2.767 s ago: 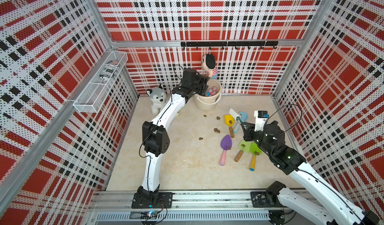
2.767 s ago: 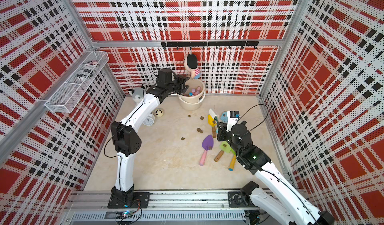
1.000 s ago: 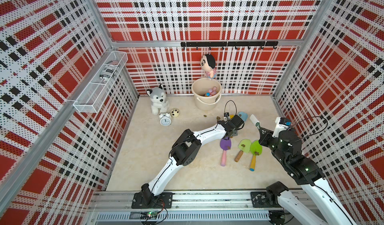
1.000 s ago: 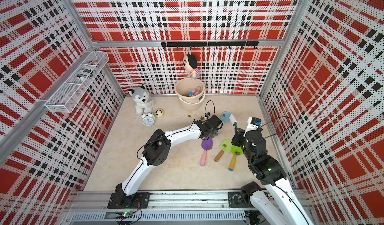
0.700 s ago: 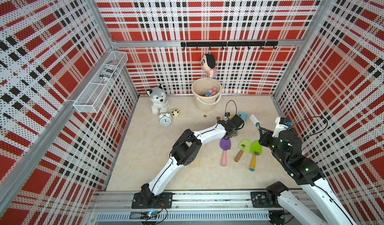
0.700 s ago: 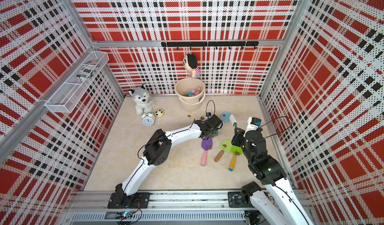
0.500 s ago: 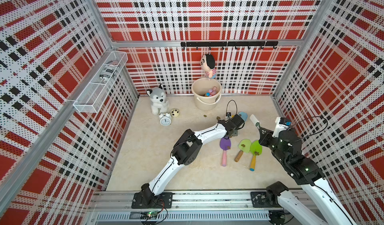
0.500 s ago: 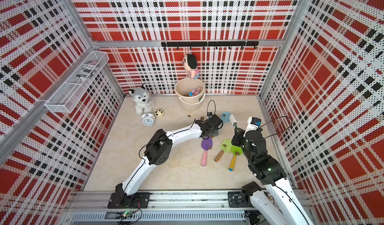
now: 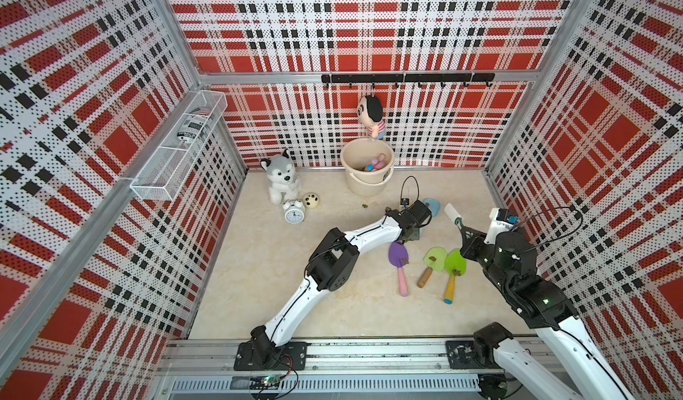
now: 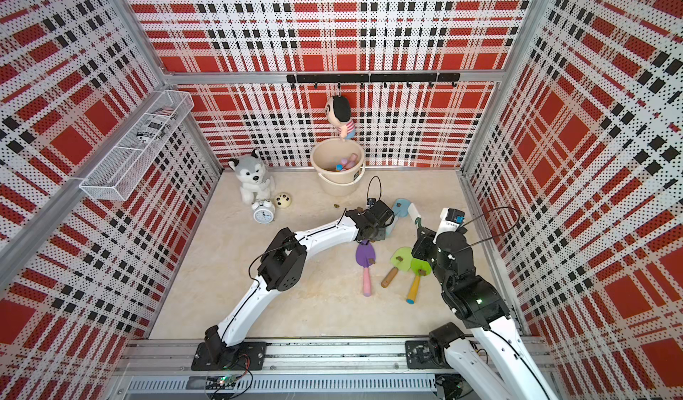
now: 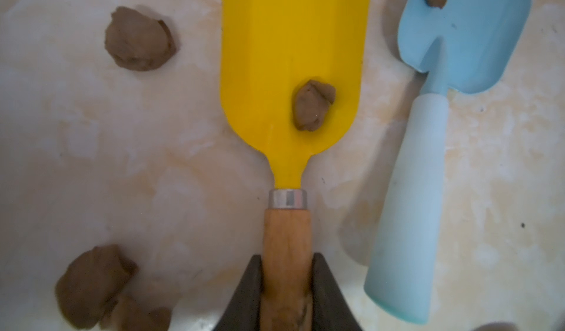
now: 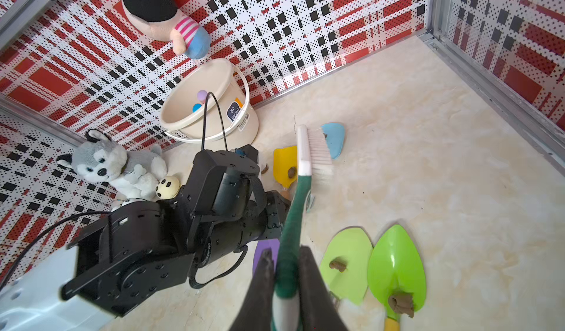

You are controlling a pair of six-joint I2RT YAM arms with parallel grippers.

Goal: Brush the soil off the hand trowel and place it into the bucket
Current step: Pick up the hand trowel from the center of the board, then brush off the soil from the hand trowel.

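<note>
Left gripper [image 11: 287,271]: clamped on the wooden handle of the yellow trowel [image 11: 290,54], which lies on the cream marbled floor [image 9: 295,269]. One soil lump [image 11: 313,104] sits on its blade. Right gripper [image 12: 286,271]: closed around the green handle of the brush [image 12: 302,149], whose head is near the blue trowel [image 11: 458,39]. Farther back, the bucket [image 9: 364,187] stands by the red plaid wall [image 9: 369,28]. Earlier the left arm reached over the bucket; now it is down at the trowel.

Twin overhead views, two wrist close-ups
</note>
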